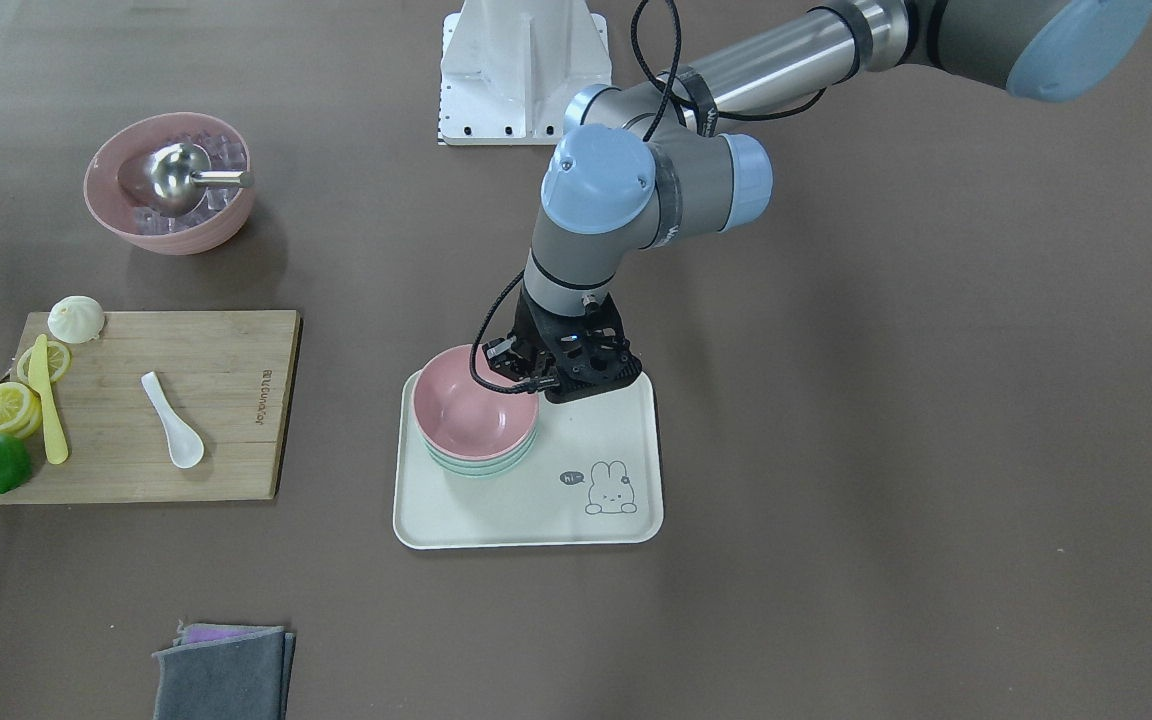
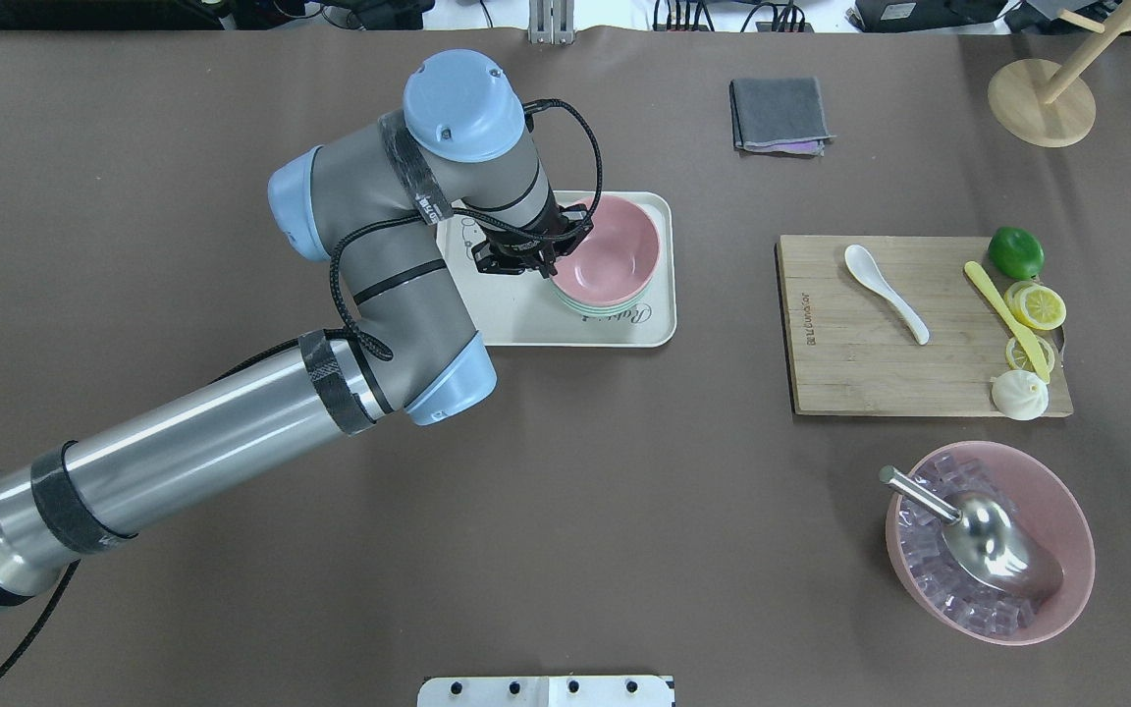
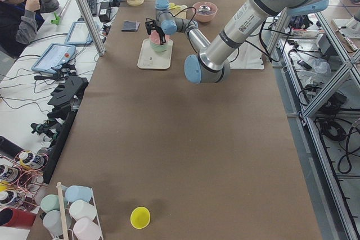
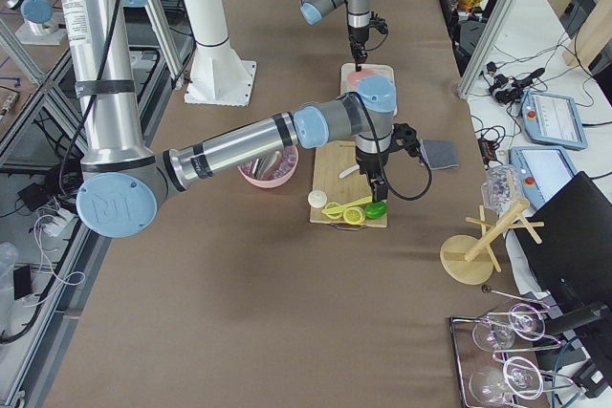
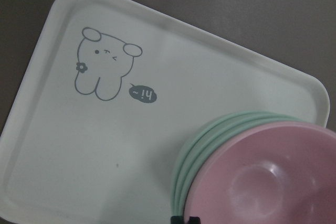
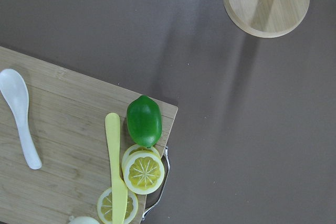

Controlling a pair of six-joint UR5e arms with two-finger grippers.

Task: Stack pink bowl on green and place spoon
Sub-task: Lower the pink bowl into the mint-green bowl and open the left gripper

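The pink bowl [image 1: 471, 410] [image 2: 615, 257] sits nested on top of the stack of green bowls [image 1: 481, 465] [image 2: 590, 309] on the white rabbit tray [image 1: 576, 500] [image 2: 526, 324]. My left gripper [image 1: 526, 375] [image 2: 551, 260] is at the pink bowl's rim and shut on it; only its fingertips show at the bottom edge of the left wrist view, by the bowl [image 5: 273, 177]. The white spoon [image 1: 171, 420] [image 2: 885, 285] [image 6: 18, 114] lies on the wooden cutting board [image 1: 226, 400]. My right gripper [image 4: 373, 193] hangs above the board's lime end; I cannot tell whether it is open.
The board also holds a lime [image 2: 1015, 252], lemon slices [image 2: 1037, 306], a yellow knife [image 2: 1007, 319] and a bun [image 2: 1019, 395]. A large pink bowl of ice with a metal scoop [image 2: 988, 540] stands near it. A grey cloth [image 2: 781, 113] and a wooden stand [image 2: 1042, 98] are at the far side.
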